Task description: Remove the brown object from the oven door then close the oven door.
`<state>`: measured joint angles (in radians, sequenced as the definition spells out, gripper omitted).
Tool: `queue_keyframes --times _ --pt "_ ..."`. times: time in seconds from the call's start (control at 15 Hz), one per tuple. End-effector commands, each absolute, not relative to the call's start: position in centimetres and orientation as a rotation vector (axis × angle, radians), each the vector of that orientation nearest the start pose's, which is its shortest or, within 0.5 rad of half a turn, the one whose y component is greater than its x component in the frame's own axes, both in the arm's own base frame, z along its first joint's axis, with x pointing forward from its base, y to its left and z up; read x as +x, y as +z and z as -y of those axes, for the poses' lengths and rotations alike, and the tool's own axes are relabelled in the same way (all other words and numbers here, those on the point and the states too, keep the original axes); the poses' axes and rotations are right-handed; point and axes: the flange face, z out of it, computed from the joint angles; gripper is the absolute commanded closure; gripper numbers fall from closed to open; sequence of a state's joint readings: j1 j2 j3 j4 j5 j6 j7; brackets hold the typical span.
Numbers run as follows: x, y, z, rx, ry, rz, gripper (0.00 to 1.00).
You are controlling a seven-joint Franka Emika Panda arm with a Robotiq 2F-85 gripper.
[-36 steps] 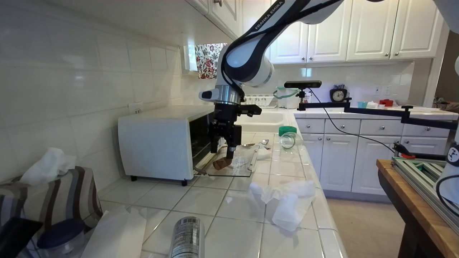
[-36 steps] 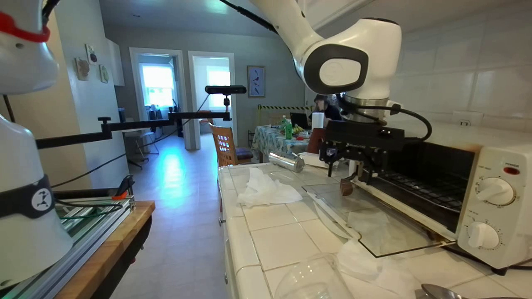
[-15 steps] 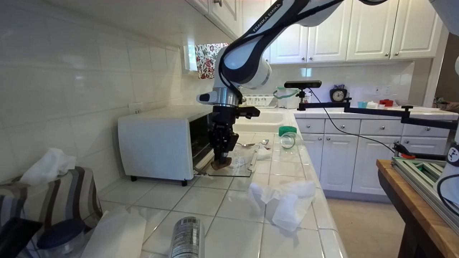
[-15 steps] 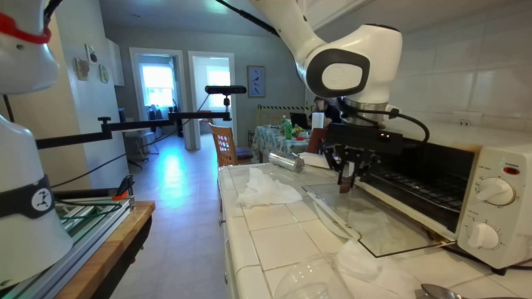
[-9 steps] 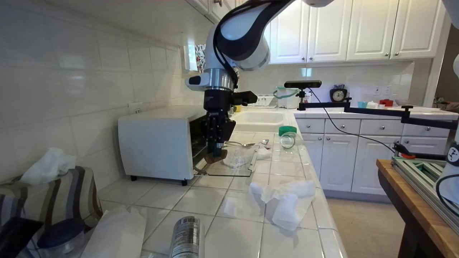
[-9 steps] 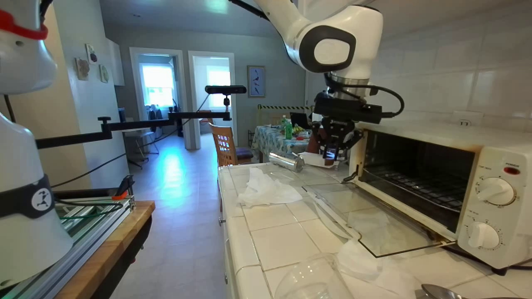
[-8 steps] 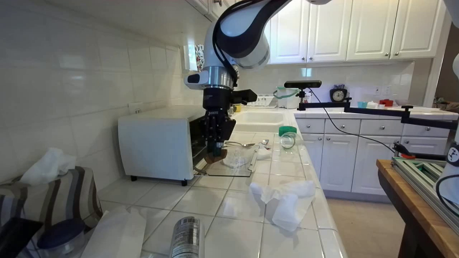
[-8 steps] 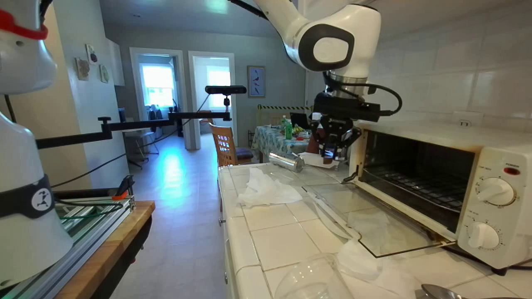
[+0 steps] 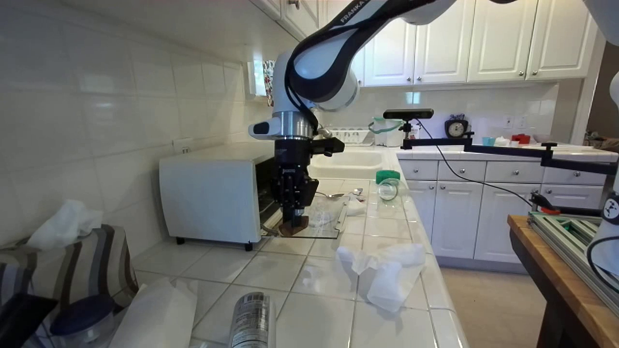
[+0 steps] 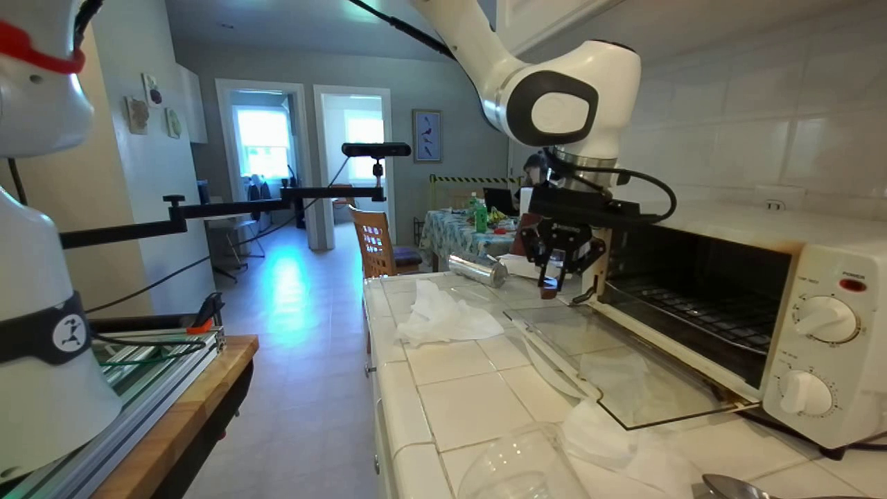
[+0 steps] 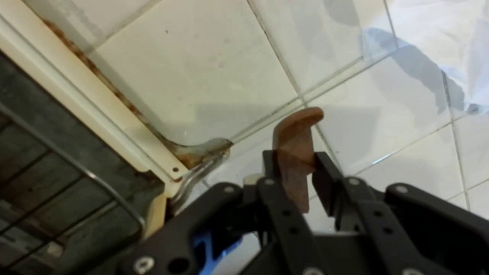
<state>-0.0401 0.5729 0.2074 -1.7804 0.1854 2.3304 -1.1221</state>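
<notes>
Wrist view had the small dark brown curved lump (image 11: pixel 295 149) pinched between the fingertips of the black two-fingered tool (image 11: pixel 297 163), pads closed up against its sides. So I figured the removal step was in hand: the lump was near one end of the lowered oven door (image 10: pixel 610 360), a flat clear-glass panel on the white boxy toaster oven (image 9: pixel 208 193). Next move, imo, called for setting it on the white-tiled table (image 9: pixel 314 314), well clear of the door, before swinging that up. Couldn't tell whether the lump touched anything below, or if any glass lay under it; the door barely showed from above. An exterior view also cut off a shiny silver can (image 9: pixel 252 321).
</notes>
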Motion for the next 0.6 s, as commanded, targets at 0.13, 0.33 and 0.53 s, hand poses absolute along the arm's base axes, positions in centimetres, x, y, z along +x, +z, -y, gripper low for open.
queue_keyframes --times 0.13,0.33,0.53 --pt "66.6 23.5 -10.9 -2.441 -0.153 1.577 0.93" --pt "67.0 24.1 -11.8 -2.433 -0.166 1.598 0.93" --pt "67.2 23.7 -12.7 -2.421 -0.173 1.617 0.93"
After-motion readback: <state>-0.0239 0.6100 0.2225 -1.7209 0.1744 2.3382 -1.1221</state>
